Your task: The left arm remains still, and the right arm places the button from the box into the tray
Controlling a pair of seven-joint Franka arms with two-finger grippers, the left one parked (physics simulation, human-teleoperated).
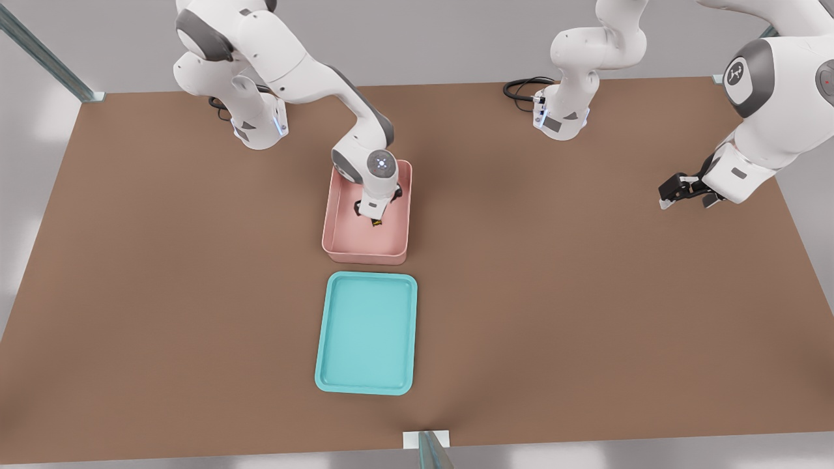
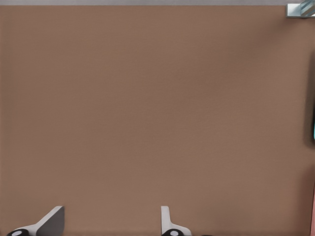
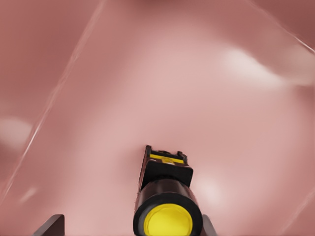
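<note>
**Picking the button out of the pink box**

Starting close in, the wrist camera shows the button [image 3: 167,206], yellow cap up, sitting between the two fingers of the claw [image 3: 130,227]. I cannot tell whether they are squeezing it yet. The claw is low inside the box [image 1: 339,242]. A good grab is a firm, centered squeeze, then a straight lift above the walls. Farther off, the tray [image 1: 324,365] waits on the bench [image 1: 586,326].
</note>
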